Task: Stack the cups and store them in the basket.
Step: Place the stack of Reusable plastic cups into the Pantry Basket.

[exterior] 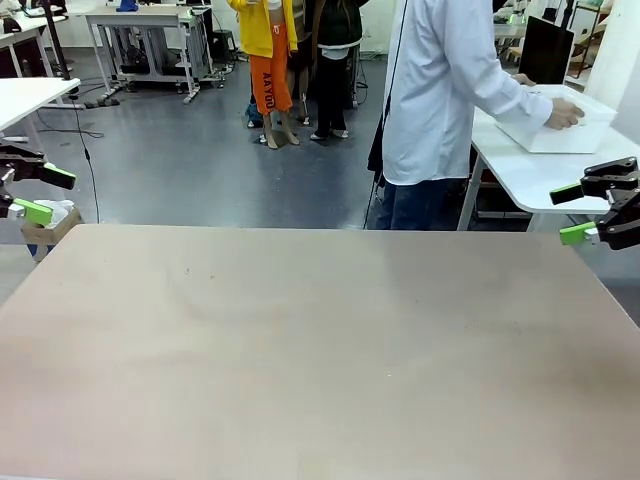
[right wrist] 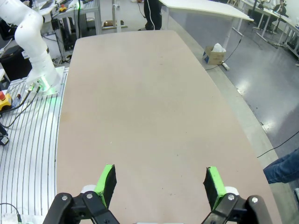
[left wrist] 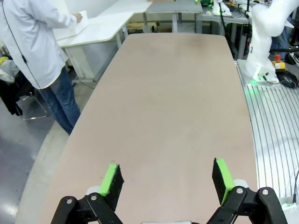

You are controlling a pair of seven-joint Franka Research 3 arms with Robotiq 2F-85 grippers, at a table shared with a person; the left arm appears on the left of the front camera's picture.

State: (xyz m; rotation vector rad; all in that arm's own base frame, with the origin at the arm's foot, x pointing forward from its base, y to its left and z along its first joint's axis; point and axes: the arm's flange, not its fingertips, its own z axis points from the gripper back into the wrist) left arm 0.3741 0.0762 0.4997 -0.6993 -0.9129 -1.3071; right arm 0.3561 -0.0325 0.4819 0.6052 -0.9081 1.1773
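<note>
The cups are out of view. The white basket rests on a white side table beyond the far right corner, with a person's hand on its rim. The person in a white coat stands by it, turned away from my table. My left gripper hovers open at the left edge, its green pads wide apart above the tan tabletop. At the right edge my right gripper is open too, its pads spread with nothing between them.
The tan table stretches between both arms. A cardboard box sits on the floor past the far left corner. The other arm's white base stands beside the table's long edge, and the same goes for the base in the right wrist view.
</note>
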